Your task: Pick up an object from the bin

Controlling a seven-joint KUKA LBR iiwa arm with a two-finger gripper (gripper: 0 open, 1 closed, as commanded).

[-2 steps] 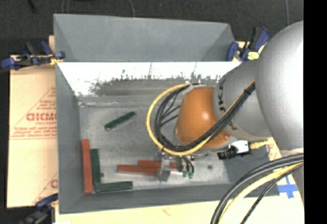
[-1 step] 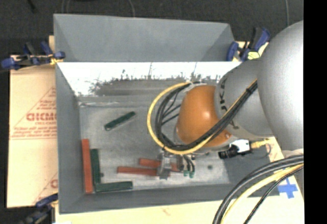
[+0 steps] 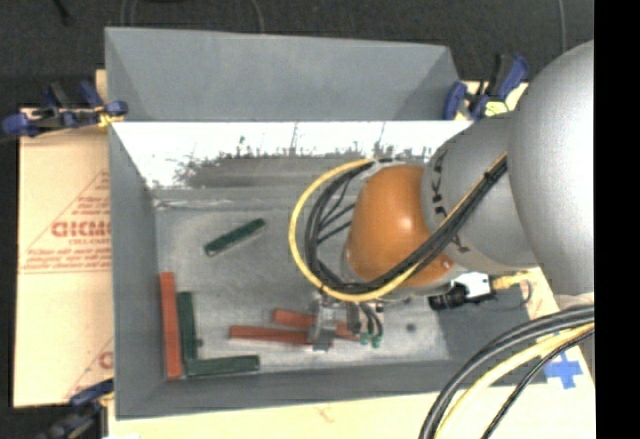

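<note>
Your gripper (image 3: 323,330) sits on two reddish-brown sticks (image 3: 262,333) near the bin's (image 3: 130,257) front wall; you cannot tell whether it grips them. A green stick (image 3: 235,236) lies apart, behind-left; red and green bars (image 3: 169,325) line the left.

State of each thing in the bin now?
Dark green flat bar: lying tilted, alone.
Orange flat bar: lying along the left wall.
Dark green L-shape: flat, beside the orange bar.
Red-brown sticks: lying flat, side by side.
Gripper: low over the sticks' right ends.
</note>
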